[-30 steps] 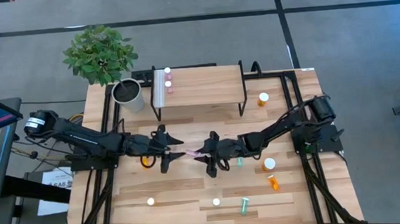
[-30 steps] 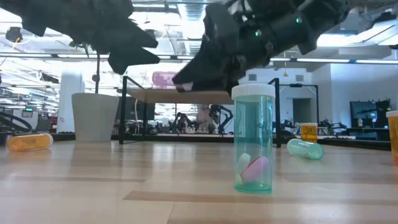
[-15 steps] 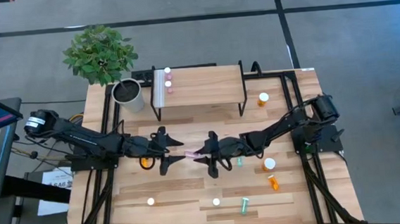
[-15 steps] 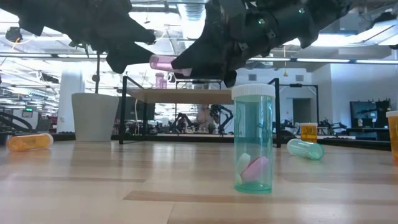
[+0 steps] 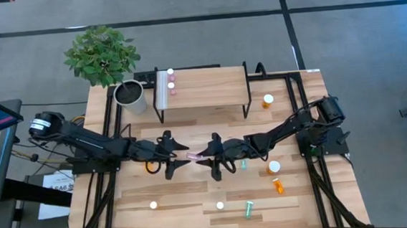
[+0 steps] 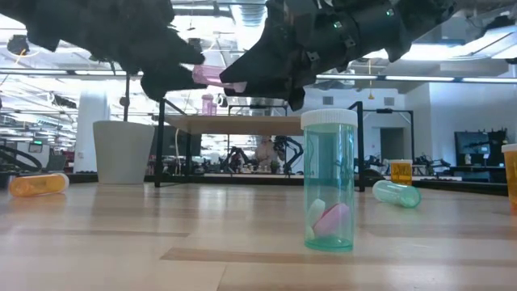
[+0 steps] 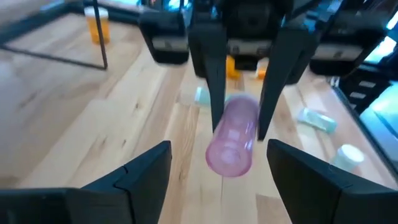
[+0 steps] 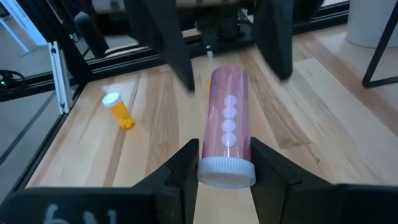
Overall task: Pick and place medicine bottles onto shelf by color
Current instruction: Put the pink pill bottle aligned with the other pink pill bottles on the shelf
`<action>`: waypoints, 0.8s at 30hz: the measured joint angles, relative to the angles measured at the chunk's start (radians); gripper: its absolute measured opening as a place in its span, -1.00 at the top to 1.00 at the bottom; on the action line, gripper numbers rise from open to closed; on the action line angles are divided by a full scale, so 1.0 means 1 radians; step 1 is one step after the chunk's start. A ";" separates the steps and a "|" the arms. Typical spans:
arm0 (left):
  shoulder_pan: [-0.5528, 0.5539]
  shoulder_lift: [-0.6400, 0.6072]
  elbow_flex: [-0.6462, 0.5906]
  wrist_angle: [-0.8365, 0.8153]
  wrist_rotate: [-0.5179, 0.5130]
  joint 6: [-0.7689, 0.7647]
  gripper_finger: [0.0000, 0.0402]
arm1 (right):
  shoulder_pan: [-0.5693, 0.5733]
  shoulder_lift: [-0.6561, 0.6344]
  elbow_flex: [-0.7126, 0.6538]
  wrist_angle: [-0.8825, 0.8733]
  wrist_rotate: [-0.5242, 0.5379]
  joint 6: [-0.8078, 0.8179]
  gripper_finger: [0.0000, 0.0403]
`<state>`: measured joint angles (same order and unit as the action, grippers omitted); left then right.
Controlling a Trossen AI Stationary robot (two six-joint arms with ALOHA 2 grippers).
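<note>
Both grippers nearer, left gripper (image 5: 180, 154) now flanking pink bottle (image 5: 193, 158)

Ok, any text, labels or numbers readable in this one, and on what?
Nothing can be read clearly.
White sheet beside the table's left edge: dark print, too small to read.
Yellow sign in the room behind: blurred.
Pink bottle: no label shows.

Leafy green plant (image 5: 101, 53) beyond table's far-left corner, grey-white pot (image 5: 130, 97) on wooden tabletop (image 5: 195, 201)
</note>
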<state>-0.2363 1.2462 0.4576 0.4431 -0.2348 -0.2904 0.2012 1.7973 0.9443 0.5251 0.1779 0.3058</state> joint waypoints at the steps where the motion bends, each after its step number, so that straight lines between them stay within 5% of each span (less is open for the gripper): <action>1: 0.000 0.025 0.000 0.017 0.000 -0.002 -0.27 | 0.000 0.000 0.000 0.000 0.000 0.000 0.34; 8: 0.000 0.133 0.000 0.159 0.045 0.017 -0.29 | 0.000 0.000 0.000 -0.012 0.000 0.000 0.34; 24: 0.000 0.013 0.000 0.015 0.020 0.050 -0.29 | 0.006 0.000 0.000 -0.053 0.000 0.010 0.34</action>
<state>-0.2359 1.2592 0.4576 0.4580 -0.2145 -0.2401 0.2073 1.7973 0.9447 0.4721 0.1780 0.3156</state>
